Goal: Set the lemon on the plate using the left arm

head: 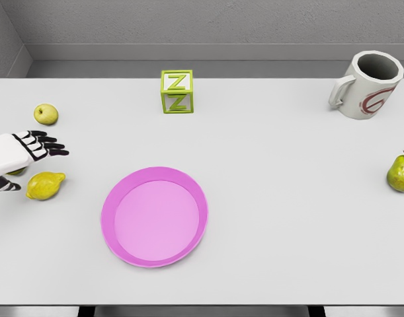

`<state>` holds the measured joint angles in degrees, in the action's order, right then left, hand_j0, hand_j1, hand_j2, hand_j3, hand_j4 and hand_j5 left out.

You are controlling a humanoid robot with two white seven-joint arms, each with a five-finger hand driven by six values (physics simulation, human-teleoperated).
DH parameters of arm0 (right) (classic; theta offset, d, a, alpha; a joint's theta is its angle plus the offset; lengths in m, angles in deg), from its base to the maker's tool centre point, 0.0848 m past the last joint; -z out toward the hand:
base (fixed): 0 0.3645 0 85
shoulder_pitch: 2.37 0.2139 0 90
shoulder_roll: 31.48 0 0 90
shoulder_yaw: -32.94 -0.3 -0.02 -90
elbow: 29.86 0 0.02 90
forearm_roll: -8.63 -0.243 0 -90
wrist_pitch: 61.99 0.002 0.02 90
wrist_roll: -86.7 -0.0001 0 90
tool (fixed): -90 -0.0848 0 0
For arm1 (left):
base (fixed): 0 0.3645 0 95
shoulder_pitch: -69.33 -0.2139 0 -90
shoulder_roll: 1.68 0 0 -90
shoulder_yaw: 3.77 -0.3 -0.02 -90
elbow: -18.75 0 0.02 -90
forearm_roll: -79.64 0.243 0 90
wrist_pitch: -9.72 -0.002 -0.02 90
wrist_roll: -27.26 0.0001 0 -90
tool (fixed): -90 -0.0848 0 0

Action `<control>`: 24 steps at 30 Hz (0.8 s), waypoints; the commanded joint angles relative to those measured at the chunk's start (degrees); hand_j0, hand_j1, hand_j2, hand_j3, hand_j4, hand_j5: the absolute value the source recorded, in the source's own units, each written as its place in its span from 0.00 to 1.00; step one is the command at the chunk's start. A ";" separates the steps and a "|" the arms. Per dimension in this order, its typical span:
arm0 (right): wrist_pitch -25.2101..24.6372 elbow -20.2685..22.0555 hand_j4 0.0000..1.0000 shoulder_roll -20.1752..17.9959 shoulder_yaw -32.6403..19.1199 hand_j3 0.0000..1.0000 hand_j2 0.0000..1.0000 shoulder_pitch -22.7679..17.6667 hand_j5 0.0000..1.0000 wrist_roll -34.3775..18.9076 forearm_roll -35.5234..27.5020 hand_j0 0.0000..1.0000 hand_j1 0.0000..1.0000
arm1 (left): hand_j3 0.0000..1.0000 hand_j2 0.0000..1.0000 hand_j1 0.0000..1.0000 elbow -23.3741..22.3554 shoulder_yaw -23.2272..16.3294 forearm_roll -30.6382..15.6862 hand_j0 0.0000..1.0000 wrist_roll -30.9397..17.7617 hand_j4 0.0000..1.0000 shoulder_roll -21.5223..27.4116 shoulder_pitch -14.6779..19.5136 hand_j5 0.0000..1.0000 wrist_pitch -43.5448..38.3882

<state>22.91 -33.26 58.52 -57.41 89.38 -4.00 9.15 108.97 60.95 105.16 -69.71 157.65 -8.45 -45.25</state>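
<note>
Near the left edge of the white table (268, 198), my left hand (31, 146) enters from the picture's left, its dark fingers (53, 146) extended flat and spread, grasping nothing. Just below and in front of the hand lies the lemon (45, 185), resting on the table surface, close to the hand; whether they touch I cannot tell. A small yellow-green object (16, 172) is partly hidden beneath my wrist; I cannot tell what it is. Right of the lemon, apart from it, sits the pink plate (112, 228), round with a raised rim and nothing on it. Behind my hand, near the table's far left, rests a small yellow apple (46, 114). At the far centre stands a green letter block (177, 92) marked Z. At the far right, a white mug (367, 86) stands upright, its handle toward the left. A green pear (401, 173) stands at the right edge.
</note>
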 commanded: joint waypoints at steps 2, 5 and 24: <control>0.00 -0.03 1.00 0.00 0.00 1.00 1.00 -0.09 1.00 -0.09 0.01 1.00 1.00 | 1.00 1.00 1.00 -0.04 -1.26 -0.82 1.00 0.03 1.00 0.01 0.00 1.00 -0.03; 0.00 -0.03 1.00 0.00 0.00 1.00 1.00 0.00 1.00 -0.01 0.01 1.00 1.00 | 1.00 1.00 1.00 -0.04 -1.62 -0.82 1.00 -0.14 1.00 0.01 -0.09 1.00 -0.03; 0.00 -0.03 1.00 0.00 0.00 1.00 1.00 0.00 1.00 -0.01 0.01 1.00 1.00 | 1.00 1.00 1.00 -3.29 -3.20 0.06 1.00 -0.32 1.00 -2.89 -0.70 1.00 -0.03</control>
<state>22.91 -33.26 58.52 -57.42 89.30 -4.00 9.15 106.41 57.84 105.27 -70.06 155.79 -9.16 -45.24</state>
